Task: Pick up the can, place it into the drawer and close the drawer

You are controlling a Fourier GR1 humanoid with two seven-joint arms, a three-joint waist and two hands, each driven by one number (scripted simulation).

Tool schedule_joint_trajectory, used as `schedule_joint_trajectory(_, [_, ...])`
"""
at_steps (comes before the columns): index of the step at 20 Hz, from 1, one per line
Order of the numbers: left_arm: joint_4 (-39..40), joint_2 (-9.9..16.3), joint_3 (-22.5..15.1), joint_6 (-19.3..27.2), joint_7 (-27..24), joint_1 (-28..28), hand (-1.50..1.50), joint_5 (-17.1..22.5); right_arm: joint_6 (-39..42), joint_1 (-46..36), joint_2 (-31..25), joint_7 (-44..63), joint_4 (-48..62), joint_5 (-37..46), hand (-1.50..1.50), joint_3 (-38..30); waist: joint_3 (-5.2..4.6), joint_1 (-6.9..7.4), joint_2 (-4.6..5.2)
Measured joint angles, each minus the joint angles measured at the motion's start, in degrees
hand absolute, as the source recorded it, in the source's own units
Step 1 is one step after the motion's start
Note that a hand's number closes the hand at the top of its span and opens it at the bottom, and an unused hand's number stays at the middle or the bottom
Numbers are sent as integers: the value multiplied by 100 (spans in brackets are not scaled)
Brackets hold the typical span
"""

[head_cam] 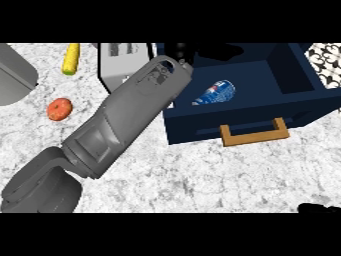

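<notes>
blue can (214, 93) lies in drawer (291, 97), left hand hidden.

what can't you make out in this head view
- Left hand: only a dark part shows past the grey forearm, over the drawer's back; open or shut is unclear.
- Can: lies inside the drawer; its lower left part is hidden by the drawer's front wall.
- Right hand: cut off by the lower right edge; only a dark sliver shows.
- White appliance: partly behind the forearm; cannot be identified.
</notes>
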Motion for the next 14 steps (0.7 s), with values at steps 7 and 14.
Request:
schedule_joint_trajectory(7, [-169, 0, 103, 12, -201, 19, -150, 359, 70, 12, -274, -292, -246, 899, -150, 333, -3, 117, -25])
schedule_joint_trajectory(14, [-193, 0, 169, 116, -368, -131, -150, 539, -91, -268, -591, -465, -63, 2236, -150, 718, -5, 326, -59])
